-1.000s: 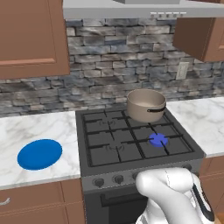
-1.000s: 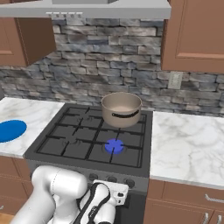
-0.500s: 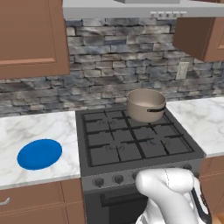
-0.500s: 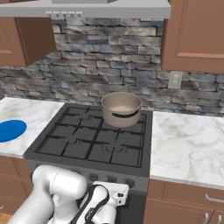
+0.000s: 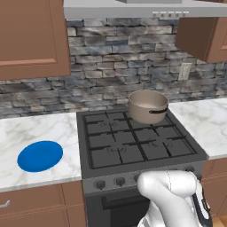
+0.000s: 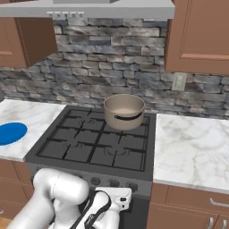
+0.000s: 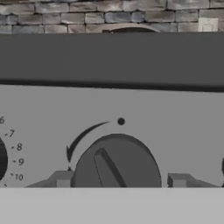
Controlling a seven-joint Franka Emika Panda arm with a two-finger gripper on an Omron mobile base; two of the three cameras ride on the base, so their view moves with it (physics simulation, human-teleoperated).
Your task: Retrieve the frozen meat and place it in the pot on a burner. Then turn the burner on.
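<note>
1. We see the claw tight against the stove's front panel, with a dark round knob sitting between its two fingertips.
2. The tips stand just off either side of the knob; we cannot tell whether they touch it, so whether the claw pinches is unclear.
3. The knob's pointer ridge slants up and left; an arrow arc and a dot lie above it, and dial numbers lie left of the claw.
4. The pot stands on the back right burner, up and beyond the claw; also seen at.
5. The meat is not discernible; the pot's inside looks pale.
6. A blue plate lies on the counter, far left of the claw.
</note>
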